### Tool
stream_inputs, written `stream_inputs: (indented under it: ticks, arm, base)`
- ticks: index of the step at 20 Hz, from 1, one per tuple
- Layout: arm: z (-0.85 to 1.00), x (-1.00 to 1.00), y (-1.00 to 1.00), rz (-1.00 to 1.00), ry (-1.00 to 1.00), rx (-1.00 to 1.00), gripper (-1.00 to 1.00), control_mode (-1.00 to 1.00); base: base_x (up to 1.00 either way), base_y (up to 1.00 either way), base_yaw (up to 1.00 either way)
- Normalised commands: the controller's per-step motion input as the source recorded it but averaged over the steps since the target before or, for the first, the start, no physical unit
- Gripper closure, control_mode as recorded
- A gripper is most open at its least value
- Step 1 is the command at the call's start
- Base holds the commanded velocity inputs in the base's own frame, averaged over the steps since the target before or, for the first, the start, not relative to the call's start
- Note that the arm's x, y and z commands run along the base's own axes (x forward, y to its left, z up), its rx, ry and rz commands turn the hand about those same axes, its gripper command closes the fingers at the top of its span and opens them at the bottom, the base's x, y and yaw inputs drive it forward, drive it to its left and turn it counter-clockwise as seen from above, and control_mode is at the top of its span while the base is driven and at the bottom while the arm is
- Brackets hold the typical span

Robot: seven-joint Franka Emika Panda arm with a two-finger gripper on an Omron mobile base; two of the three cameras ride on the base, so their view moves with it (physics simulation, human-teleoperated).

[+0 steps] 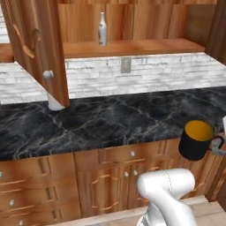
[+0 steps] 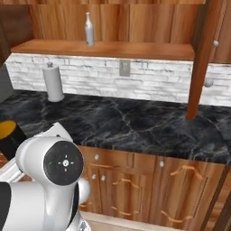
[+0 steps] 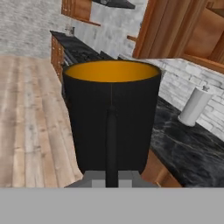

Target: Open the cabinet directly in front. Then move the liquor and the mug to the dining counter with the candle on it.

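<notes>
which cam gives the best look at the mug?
Hand view: the mug sits upright and close, orange inside, handle facing the camera, pinched by the gripper. The left base view shows it small at the right edge; the right base view catches a cropped sliver at the left.

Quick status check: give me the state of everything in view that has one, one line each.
cabinet: doors open, shelf exposed.
liquor: upright on the cabinet shelf, untouched.
mug: upright, held by its handle off the counter's front edge.
tool: shut on the mug's handle.
paper towel roll: upright on the counter.
lower drawers: closed.
</notes>
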Motion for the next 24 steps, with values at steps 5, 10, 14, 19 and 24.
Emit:
stream_inputs:
  ticks: [5,10,14,19,24]
  arm:
    - [0.0,0.0,0.0,0.0,0.0,0.0,1.0,1.0]
    - [0.0,0.0,0.0,0.0,0.0,0.0,1.0,1.0]
    - [0.0,0.0,0.0,0.0,0.0,0.0,1.0,1.0]
    - [0.0,0.0,0.0,0.0,0.0,0.0,1.0,1.0]
    - [0.0,0.0,0.0,0.0,0.0,0.0,1.0,1.0]
  base:
    - [0.0,0.0,0.53]
    - [0.0,-0.1,0.75]
    - [0.0,-0.19,0.85]
    - [0.0,-0.11,0.88]
    - [0.0,-0.02,0.77]
